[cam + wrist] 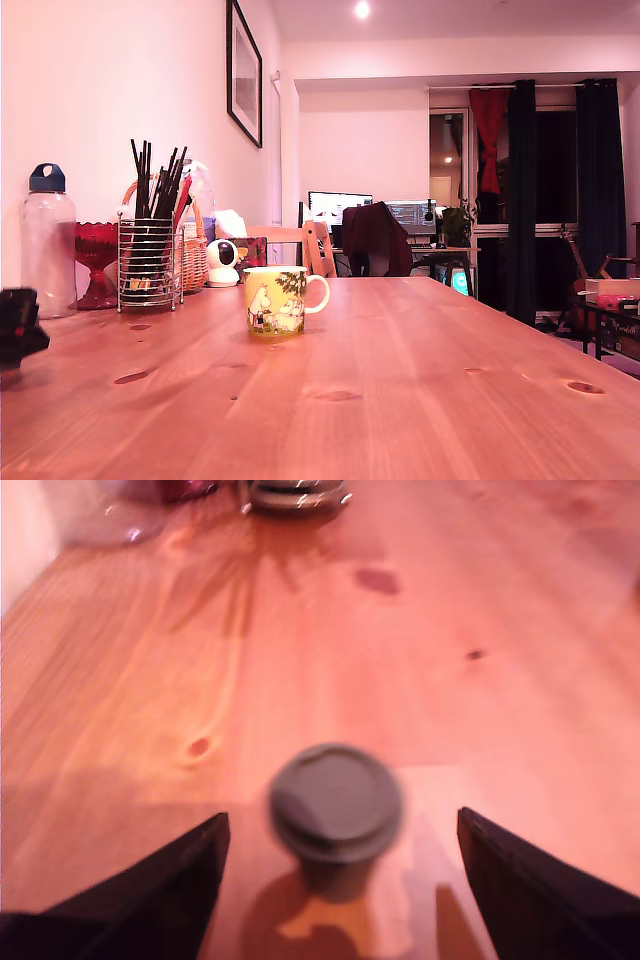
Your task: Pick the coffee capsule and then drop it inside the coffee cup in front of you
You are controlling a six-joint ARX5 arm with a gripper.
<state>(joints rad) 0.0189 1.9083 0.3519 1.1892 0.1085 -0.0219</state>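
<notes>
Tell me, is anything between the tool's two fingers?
Yes. In the wrist view, the coffee capsule stands upright on the table between the open tool's fingers, untouched.

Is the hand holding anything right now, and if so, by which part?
Nothing is held. The hand is open, its fingers apart on either side of the coffee capsule, which stands on the table, untouched.

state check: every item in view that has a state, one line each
gripper: open, fingers either side of the capsule, not touching it
coffee capsule: upright on the table, wide rim up, blurred, not grasped
coffee cup: upright, handle toward the exterior view's right, contents hidden
water bottle: upright, cap on
wire holder: upright, holding dark sticks
</notes>
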